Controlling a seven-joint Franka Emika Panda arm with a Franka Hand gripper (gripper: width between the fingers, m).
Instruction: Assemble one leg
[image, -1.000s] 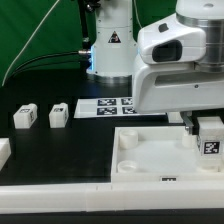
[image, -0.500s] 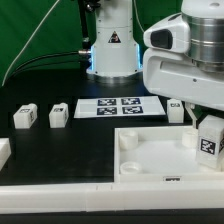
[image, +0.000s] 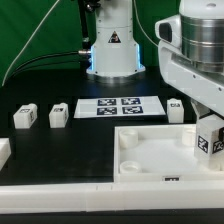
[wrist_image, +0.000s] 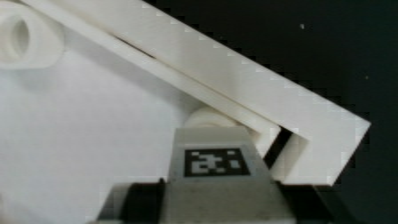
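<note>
My gripper (image: 207, 128) is shut on a white square leg (image: 209, 141) with a tag mark, holding it upright over the near-right corner of the large white panel (image: 150, 155). In the wrist view the leg (wrist_image: 217, 150) sits between my dark fingers (wrist_image: 146, 196), its far end near the panel's raised rim (wrist_image: 214, 70); my gripper (wrist_image: 217, 188) is closed around it. Three more legs lie on the black table: two at the exterior view's left (image: 25, 117) (image: 58, 115) and one behind the panel at the right (image: 175, 110).
The marker board (image: 118, 106) lies flat behind the panel. A white part (image: 3, 152) shows at the exterior view's left edge. The arm's base (image: 112, 50) stands at the back. A round hole (wrist_image: 18, 40) shows in the panel's corner.
My arm has turned almost on the spot with the leg. The leg has stayed upright and sits at about the same height at the panel's right edge.
</note>
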